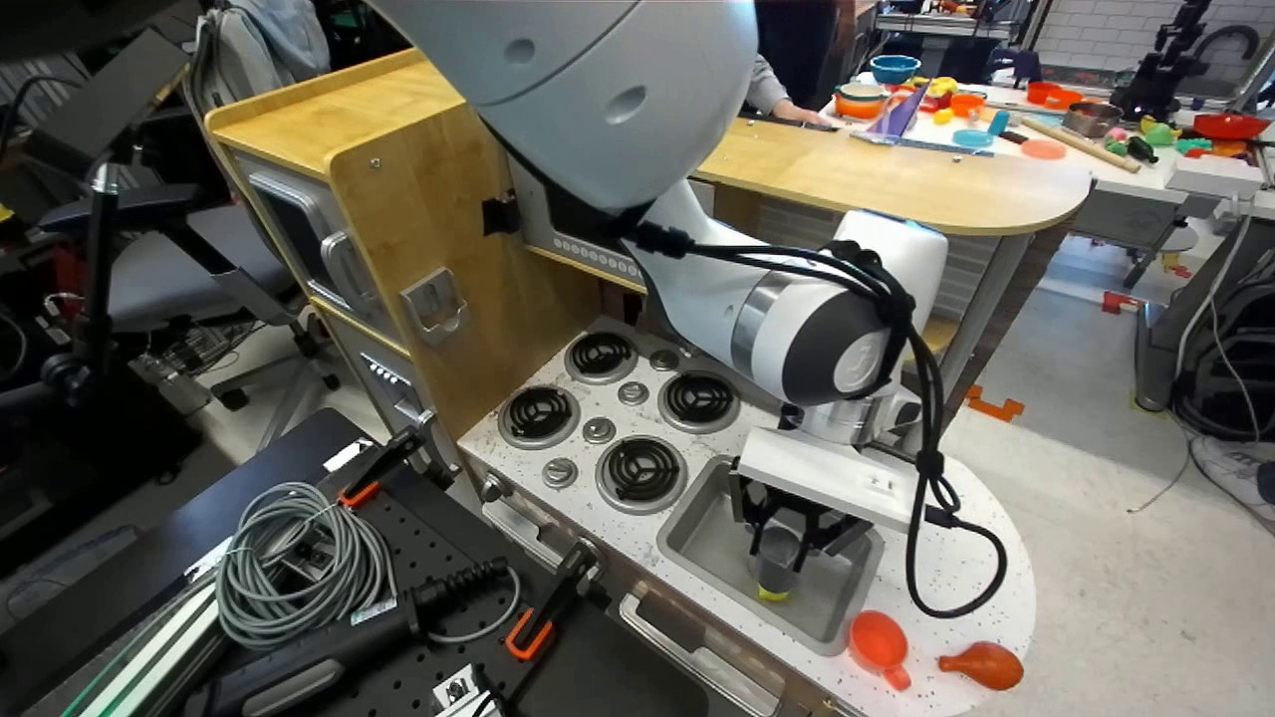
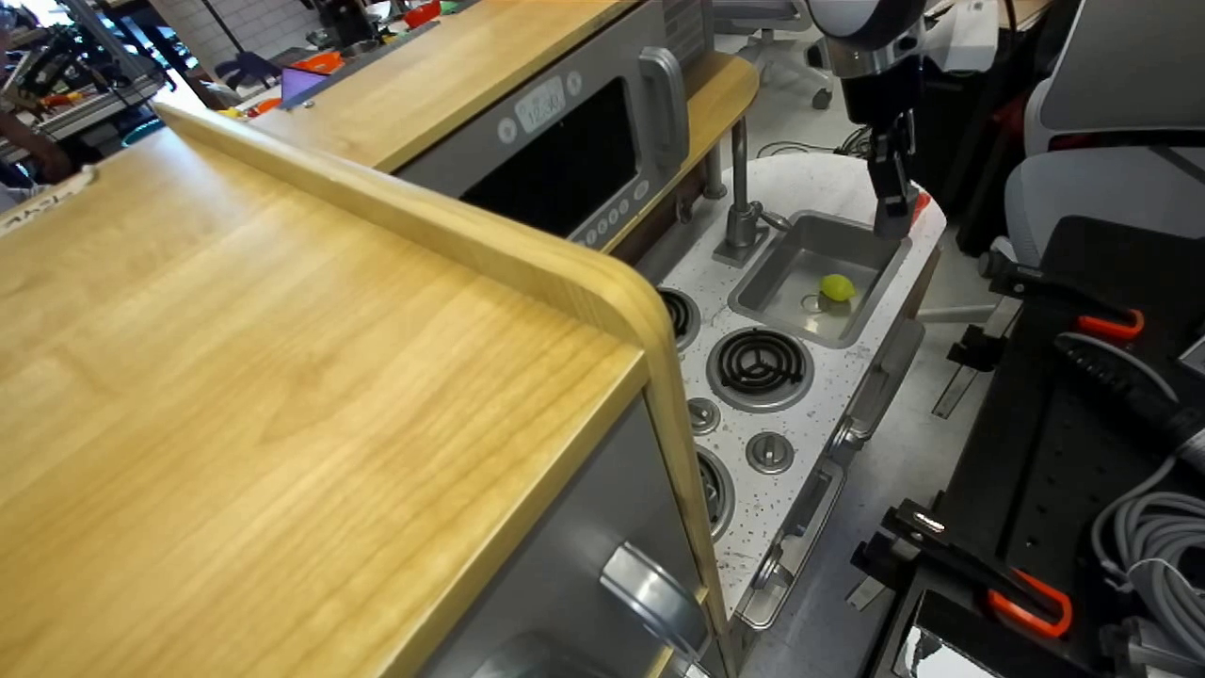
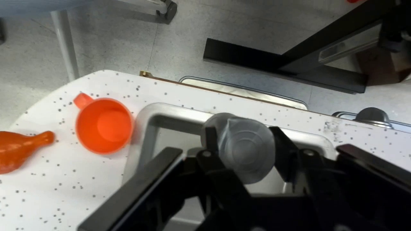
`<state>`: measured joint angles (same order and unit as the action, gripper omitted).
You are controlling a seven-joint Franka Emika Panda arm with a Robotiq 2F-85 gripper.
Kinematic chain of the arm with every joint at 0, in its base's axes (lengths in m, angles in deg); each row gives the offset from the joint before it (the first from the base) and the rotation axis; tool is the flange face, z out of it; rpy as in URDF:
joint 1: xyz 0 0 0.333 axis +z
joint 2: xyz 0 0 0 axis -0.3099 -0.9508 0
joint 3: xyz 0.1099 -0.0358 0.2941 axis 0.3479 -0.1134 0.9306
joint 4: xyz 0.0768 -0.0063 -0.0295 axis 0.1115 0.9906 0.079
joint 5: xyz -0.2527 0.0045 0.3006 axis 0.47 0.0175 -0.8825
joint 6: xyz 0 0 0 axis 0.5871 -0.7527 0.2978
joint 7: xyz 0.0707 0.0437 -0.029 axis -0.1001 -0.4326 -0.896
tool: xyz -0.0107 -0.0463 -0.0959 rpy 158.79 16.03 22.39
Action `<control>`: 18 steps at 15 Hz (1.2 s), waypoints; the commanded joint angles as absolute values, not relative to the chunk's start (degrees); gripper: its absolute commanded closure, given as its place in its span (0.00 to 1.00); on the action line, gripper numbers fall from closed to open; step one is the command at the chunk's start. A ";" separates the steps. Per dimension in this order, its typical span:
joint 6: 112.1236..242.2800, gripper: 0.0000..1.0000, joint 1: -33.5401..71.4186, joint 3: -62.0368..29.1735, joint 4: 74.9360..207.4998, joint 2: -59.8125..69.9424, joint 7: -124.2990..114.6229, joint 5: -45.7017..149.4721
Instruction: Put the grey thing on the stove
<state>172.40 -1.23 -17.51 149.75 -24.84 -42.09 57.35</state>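
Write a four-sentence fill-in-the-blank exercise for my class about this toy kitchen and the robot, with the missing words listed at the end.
1. Clasping the grey cup is the robot's black ____.
2. The yellow-green ball lies inside the ____.
3. The white stove has ____ round black burners.
4. Sticking out from the side of the orange cup is its ____.

Missing words: gripper; sink; four; handle.

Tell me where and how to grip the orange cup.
Take the handle from above, jaws closing across it: the orange cup stands upright, mouth up, and that narrow handle juts out on the side away from the sink, so it likely pinches easily. The gripper must release the grey cup first.
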 commanded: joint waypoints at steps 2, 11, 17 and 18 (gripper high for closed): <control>174.25 0.81 -0.63 -14.81 150.02 -25.76 -42.78 57.11; 182.91 0.81 3.87 -11.51 154.15 -27.01 -40.63 57.40; 189.94 0.81 5.28 -9.08 159.85 -24.75 -36.66 56.31; 190.62 0.81 5.01 -8.39 160.36 -24.47 -37.18 56.21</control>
<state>187.29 5.21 -9.73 156.27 -27.38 -37.46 56.92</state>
